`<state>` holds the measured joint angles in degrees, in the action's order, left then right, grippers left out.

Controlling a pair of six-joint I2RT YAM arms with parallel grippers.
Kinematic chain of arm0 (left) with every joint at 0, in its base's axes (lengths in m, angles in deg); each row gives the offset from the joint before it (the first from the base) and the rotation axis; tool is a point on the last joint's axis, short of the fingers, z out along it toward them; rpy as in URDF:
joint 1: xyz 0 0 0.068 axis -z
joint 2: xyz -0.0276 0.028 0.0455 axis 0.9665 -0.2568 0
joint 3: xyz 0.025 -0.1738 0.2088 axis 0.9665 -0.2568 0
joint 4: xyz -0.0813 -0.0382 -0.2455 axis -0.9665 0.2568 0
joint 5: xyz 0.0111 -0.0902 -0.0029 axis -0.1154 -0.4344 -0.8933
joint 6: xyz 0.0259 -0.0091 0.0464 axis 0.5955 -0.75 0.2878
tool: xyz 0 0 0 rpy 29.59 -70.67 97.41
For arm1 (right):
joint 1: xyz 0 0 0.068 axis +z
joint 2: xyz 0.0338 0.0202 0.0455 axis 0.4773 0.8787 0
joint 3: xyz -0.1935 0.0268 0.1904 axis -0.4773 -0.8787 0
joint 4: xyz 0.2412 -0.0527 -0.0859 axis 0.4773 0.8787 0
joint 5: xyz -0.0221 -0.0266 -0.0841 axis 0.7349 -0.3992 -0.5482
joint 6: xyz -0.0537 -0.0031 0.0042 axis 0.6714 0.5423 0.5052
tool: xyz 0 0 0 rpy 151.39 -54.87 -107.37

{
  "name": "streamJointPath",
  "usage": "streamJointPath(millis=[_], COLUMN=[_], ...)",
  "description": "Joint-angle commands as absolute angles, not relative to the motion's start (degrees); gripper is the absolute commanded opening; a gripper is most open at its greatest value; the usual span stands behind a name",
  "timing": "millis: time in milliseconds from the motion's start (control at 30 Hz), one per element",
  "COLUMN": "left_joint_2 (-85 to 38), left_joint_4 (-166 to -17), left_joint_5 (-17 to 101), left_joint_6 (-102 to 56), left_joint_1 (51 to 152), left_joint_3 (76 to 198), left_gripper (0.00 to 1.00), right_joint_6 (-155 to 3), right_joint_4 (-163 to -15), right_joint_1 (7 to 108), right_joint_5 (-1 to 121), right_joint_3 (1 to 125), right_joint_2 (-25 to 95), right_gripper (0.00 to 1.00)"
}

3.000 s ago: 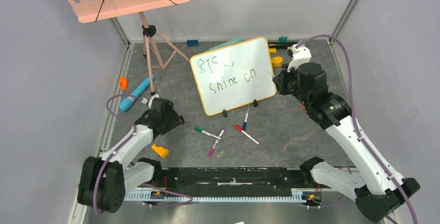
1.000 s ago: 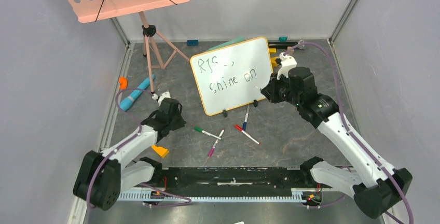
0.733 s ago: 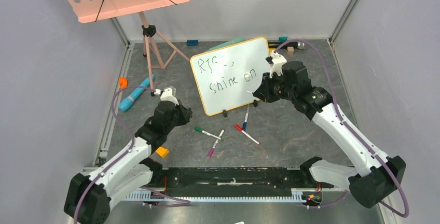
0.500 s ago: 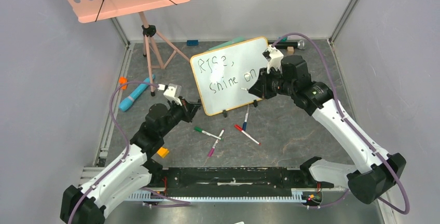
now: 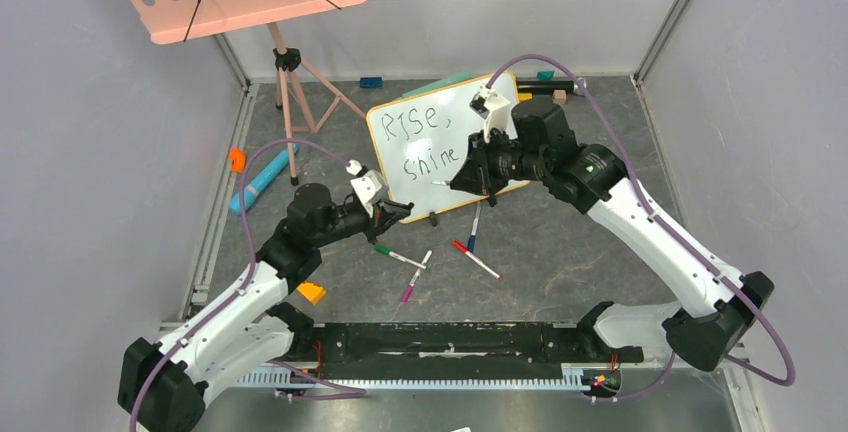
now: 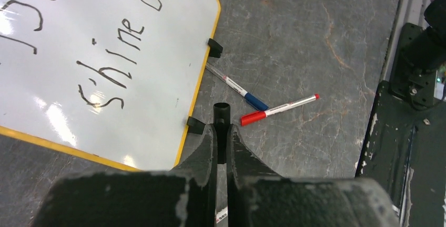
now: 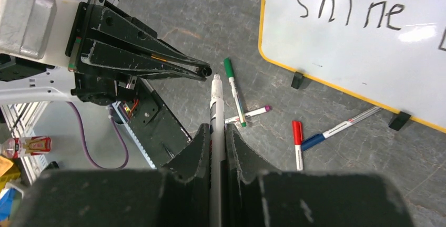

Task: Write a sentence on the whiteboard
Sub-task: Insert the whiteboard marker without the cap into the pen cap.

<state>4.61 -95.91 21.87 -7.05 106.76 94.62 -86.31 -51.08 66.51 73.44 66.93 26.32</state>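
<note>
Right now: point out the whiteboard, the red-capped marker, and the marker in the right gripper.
whiteboard (image 6: pixel 158 64), left wrist view, bare white face.
red-capped marker (image 6: pixel 279 108), left wrist view, white barrel.
held marker (image 7: pixel 215 101), right wrist view, barrel below the tip.

Left arm (image 5: pixel 240 297) stretched forward and inward, elbow low, wrist roughly level. Left gripper (image 5: pixel 398 211) points right, jaws pinched on a small black cap (image 6: pixel 221 112). Right arm (image 5: pixel 640 227) arched high, leaning left, wrist angled down. Right gripper (image 5: pixel 458 179) clamped on a marker (image 7: pixel 216 111), aimed at the left gripper. The two gripper tips are near but apart.
</note>
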Motion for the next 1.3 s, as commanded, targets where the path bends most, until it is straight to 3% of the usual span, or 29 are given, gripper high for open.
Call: streamJointPath(millis=[0, 1267], left_joint_2=[4.8, 8.3], left_joint_4=[-95.0, -98.7], left_joint_5=[16.3, 10.8], left_joint_6=[-0.4, 0.6], left_joint_1=[107.1, 107.1], left_joint_3=[97.0, 94.9], left_gripper=[0.02, 0.02], right_joint_6=[-86.0, -84.3], right_joint_4=[-50.5, -50.9], right_joint_1=[68.2, 72.3], right_joint_5=[74.9, 80.6], right_joint_3=[70.1, 66.4], right_joint_2=[28.6, 31.6], right_gripper=[0.0, 0.0])
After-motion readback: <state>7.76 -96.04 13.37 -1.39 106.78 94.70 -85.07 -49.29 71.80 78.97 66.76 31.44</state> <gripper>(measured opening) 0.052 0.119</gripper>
